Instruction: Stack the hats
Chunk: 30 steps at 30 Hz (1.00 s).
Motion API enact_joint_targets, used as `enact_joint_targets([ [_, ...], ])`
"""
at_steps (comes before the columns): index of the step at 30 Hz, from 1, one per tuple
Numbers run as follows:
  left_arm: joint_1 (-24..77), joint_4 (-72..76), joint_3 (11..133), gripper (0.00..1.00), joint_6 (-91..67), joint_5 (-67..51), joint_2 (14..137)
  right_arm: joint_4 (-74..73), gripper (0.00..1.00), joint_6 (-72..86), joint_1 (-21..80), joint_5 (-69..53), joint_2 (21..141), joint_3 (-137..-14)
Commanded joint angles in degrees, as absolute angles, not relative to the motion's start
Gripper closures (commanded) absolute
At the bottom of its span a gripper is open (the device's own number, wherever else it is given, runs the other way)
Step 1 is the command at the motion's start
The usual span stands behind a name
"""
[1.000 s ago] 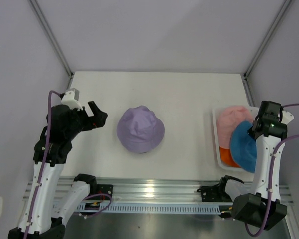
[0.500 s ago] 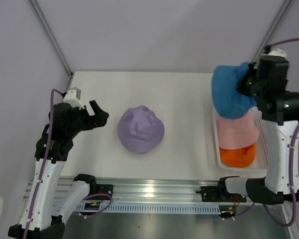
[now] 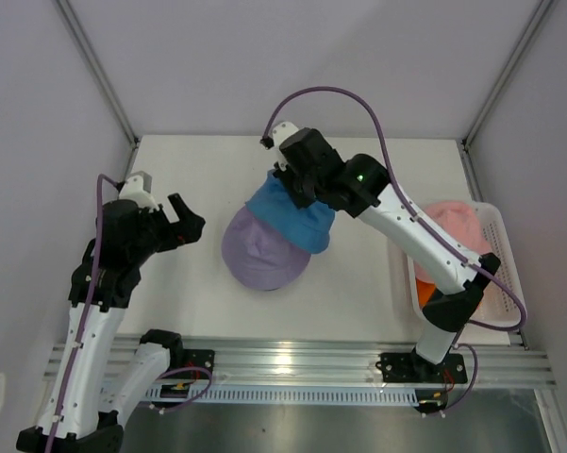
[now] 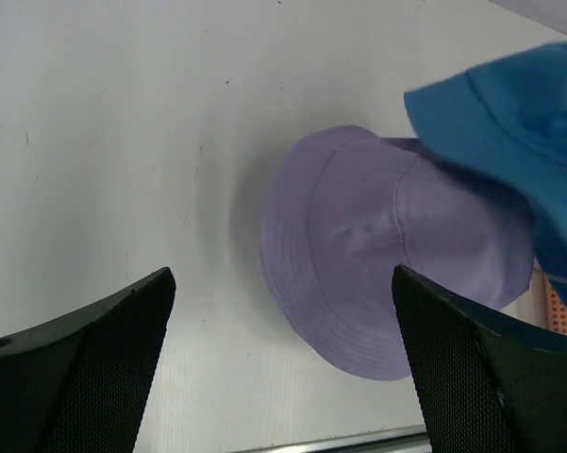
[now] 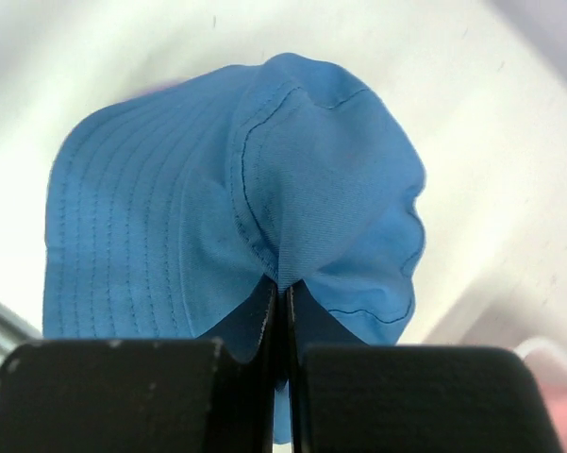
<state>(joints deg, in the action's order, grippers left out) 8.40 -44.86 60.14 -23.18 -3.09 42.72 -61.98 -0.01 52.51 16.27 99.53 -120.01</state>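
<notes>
A lavender hat (image 3: 253,257) (image 4: 387,255) lies crown-up in the middle of the table. A blue hat (image 3: 292,222) (image 5: 217,189) hangs over its far right part, partly covering it. My right gripper (image 3: 298,185) (image 5: 285,293) is shut on a pinch of the blue hat's crown fabric. My left gripper (image 3: 187,219) (image 4: 281,274) stands open to the left of the lavender hat, nothing between its fingers. A pink hat (image 3: 453,223) and an orange hat (image 3: 423,294) lie in the white basket (image 3: 502,247) at the right; the right arm hides part of both.
The white basket sits at the table's right edge, with the right arm's forearm stretched across the table from there toward the middle. A metal rail (image 3: 292,363) runs along the near edge. Grey walls close in the far side and both sides.
The right arm has lifted the blue hat out of the basket and swung it left, so it now hangs over the lavender hat. The left arm has stayed in place, open.
</notes>
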Motion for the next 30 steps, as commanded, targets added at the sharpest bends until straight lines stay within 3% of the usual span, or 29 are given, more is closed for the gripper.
enact_joint_targets([
  [1,8.7,-45.7,58.9,0.01,-25.3,-2.0,41.1,-55.4,1.0,-6.6,52.3,20.3,98.3,-128.3],
  [10,8.7,-46.8,59.2,0.0,-25.0,-0.3,41.7,-46.8,1.0,-12.7,56.2,10.7,96.9,-123.3],
  [17,8.7,-47.4,59.3,0.01,-27.1,-0.3,42.5,-41.7,1.0,-17.5,62.2,15.4,95.4,-111.4],
  [23,7.9,-49.3,59.8,0.01,-28.6,2.2,41.8,-41.7,1.0,-13.0,62.8,14.4,95.7,-107.0],
  [30,7.3,-48.9,59.3,0.0,-28.4,0.9,41.6,-38.9,0.98,-7.6,62.9,3.0,91.9,-101.4],
])
